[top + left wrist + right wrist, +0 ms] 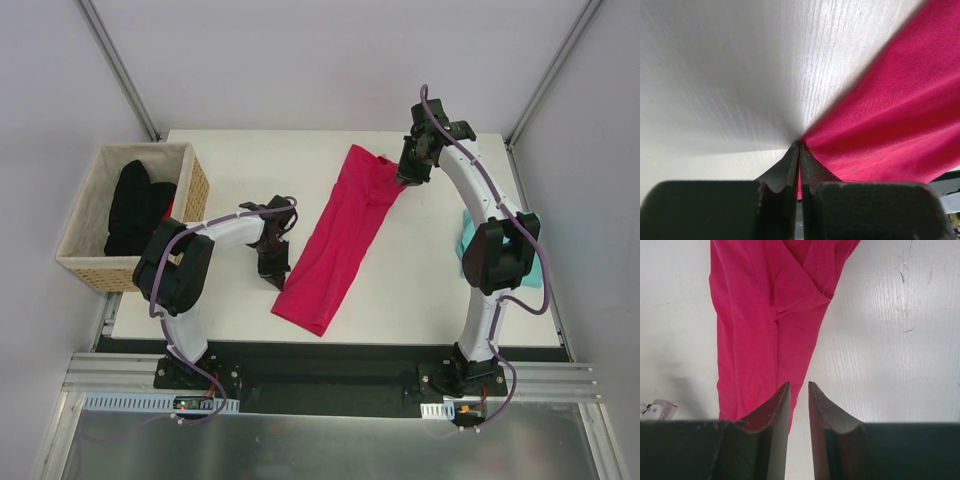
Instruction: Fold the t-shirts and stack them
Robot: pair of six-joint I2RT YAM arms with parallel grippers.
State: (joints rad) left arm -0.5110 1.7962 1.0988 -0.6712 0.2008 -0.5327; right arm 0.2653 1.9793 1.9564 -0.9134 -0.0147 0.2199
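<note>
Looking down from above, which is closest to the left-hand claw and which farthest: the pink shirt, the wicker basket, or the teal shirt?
1. Pink shirt, right beside the left gripper, touching it.
2. Wicker basket, off to its left.
3. Teal shirt, at the table's far right edge.

A white, faintly grained rectangular surface is seen carrying the things. A bright magenta-pink cloth t-shirt, folded into a long narrow strip, is laid on it diagonally, from the far middle toward the near middle. A teal-turquoise cloth t-shirt is laid at the right edge, largely hidden from view. A woven wicker basket is set at the left edge; whether it rests on the surface cannot be told.
</note>
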